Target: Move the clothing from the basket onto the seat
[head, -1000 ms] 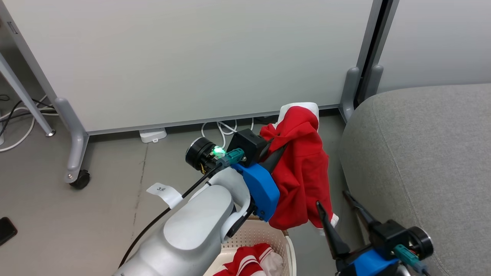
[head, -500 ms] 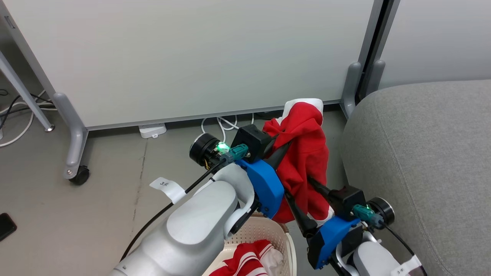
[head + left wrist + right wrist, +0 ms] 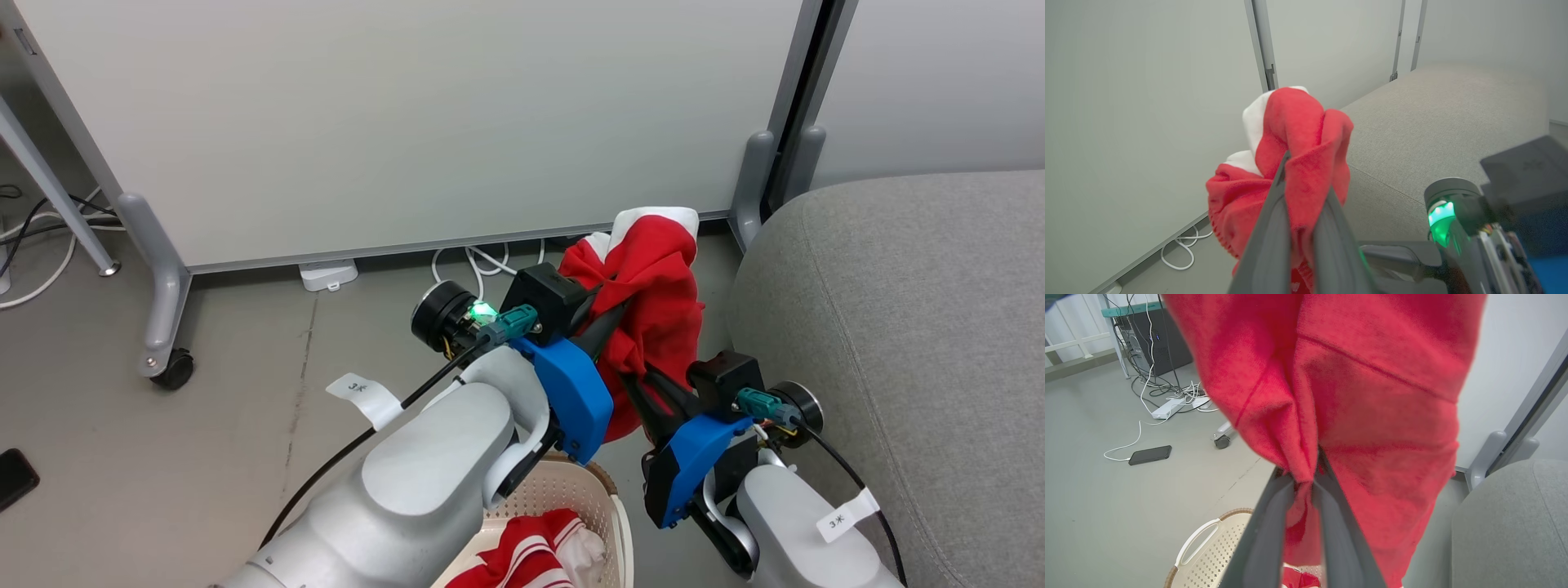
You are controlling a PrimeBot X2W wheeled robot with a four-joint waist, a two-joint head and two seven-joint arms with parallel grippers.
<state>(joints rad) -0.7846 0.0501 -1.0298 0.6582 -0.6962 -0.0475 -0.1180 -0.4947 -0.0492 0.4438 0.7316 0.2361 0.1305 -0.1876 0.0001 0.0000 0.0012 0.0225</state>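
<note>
A plain red garment with white trim hangs in the air between the basket and the seat. My left gripper is shut on its upper folds, and the left wrist view shows that gripper pinching the garment. My right gripper is closing on it lower down; in the right wrist view its fingers are closing on a fold of the cloth. The cream basket sits below with a striped red-and-white garment inside. The grey seat lies to the right.
A white partition panel stands behind on a wheeled foot, with a post at the seat's corner. White cables and a power strip lie along its base. A black phone lies on the grey floor.
My right gripper came leftward from the lower right to the hanging garment and is closing on its lower part. The left gripper kept its hold and stayed in place.
</note>
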